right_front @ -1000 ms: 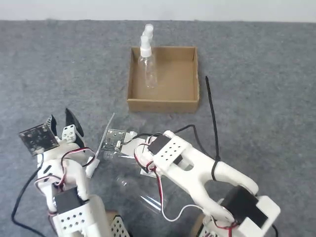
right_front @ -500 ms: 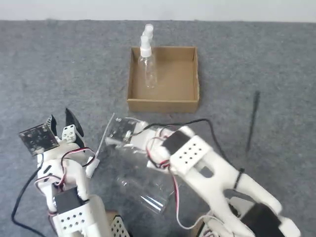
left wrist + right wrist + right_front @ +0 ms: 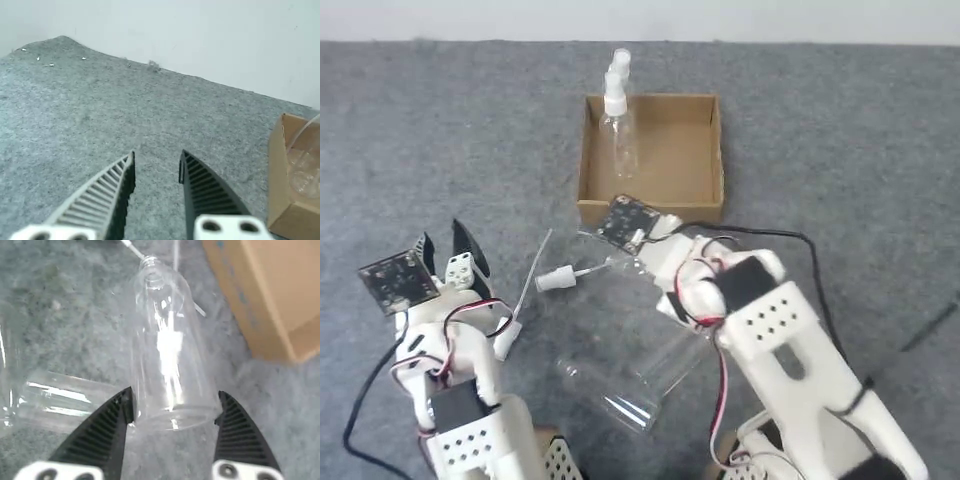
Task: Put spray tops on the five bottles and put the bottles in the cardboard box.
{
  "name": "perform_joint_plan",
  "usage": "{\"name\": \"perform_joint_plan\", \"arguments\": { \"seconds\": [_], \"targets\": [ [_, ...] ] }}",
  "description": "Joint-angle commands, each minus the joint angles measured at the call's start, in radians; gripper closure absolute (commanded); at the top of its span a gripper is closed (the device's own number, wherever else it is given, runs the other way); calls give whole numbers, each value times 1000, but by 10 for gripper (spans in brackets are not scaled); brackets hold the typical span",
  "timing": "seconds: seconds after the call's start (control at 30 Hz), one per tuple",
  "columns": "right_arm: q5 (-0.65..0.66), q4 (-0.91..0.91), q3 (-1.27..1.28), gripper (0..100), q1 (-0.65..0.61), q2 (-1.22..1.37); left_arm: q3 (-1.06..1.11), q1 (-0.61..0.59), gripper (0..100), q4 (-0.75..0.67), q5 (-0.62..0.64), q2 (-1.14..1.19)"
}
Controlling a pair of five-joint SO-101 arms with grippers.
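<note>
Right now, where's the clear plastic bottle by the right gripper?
Right wrist view: the clear plastic bottle sits in the right gripper, beside the brown cardboard box.

Standing here, I can't read any word, number or sign on anything. The outer wall of the cardboard box [image 3: 250, 315] has a few small blue marks near its top edge, too blurred to make out.

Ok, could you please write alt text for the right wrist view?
The right gripper holds a clear bottle with an open neck by its base, above grey carpet. A second clear bottle lies beside it, and a corner of the cardboard box stands nearby.
</note>
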Motion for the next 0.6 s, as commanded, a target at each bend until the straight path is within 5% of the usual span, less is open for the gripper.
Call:
{"name": "perform_joint_plan", "arguments": {
  "seconds": [0.0, 0.57],
  "targets": [
    [20, 59, -68, 832, 58, -97, -10, 0, 862, -29, -6, -15],
    [57, 200, -44, 833, 478, -315, -10, 0, 862, -29, -6, -15]
  ]
}}
